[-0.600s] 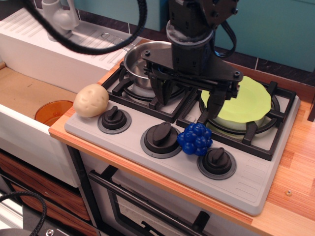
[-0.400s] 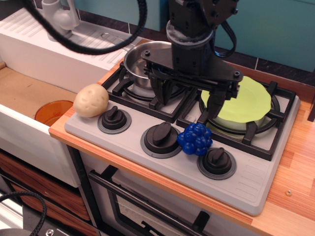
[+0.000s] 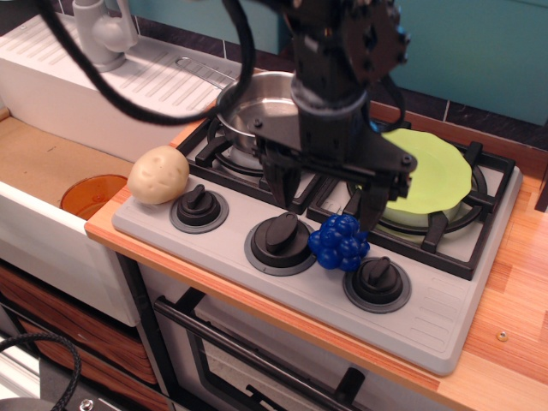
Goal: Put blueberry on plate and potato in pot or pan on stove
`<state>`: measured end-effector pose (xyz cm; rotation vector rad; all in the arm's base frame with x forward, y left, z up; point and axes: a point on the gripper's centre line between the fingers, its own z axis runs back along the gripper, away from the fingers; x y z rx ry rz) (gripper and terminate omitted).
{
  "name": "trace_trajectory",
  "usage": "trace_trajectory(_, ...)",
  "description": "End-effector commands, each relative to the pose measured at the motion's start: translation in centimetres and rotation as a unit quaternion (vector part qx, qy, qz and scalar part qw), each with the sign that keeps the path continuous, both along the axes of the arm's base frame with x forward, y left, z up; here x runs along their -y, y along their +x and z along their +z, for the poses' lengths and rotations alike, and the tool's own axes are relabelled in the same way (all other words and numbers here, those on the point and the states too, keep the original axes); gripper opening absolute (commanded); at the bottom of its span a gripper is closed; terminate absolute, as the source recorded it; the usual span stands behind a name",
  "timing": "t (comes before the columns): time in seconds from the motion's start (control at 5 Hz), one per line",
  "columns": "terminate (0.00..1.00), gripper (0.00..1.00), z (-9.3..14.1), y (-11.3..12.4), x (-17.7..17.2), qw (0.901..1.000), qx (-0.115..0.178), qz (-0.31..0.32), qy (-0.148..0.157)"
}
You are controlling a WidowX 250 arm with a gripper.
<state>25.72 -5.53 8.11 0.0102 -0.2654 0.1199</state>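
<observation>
Two task objects remained unplaced. From left to right: an orange cup [image 3: 92, 195] sat low in the recess beside the worktop [image 3: 514, 282]; the potato [image 3: 158, 175] lay on the front left corner of the stove [image 3: 428, 317], just beside the left knob [image 3: 199, 206]; the pan [image 3: 257, 107] stood on the left burner, empty as far as could be seen; the blueberry [image 3: 340, 242] rested on the stove's front strip between the middle knob [image 3: 281, 239] and the right knob [image 3: 378, 282]; the plate [image 3: 437, 171] lay on the right burner grate.

Compared with the views a fraction of a second earlier, the gripper [image 3: 324, 197] had come straight down, and it stood over the front strip, its jaws apart and nothing between them. One finger hung just behind the blueberry, the other near the middle knob; the blueberry, potato and plate had not moved. This shift suggested an approach to grasp the blueberry first, with the plate close behind it as the destination. The jaws were not yet centred on the cluster; a further shift to the right appeared necessary.

No brand, label or legible writing was visible.
</observation>
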Motion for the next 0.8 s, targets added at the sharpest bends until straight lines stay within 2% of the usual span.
trace_trajectory(0.0,0.0,1.0,-2.0,1.0,0.7,0.9992,0.039,-0.004,-0.013)
trace_trajectory(0.6,0.0,1.0,-4.6,0.7,1.1,0.9978,0.061,-0.006,-0.024)
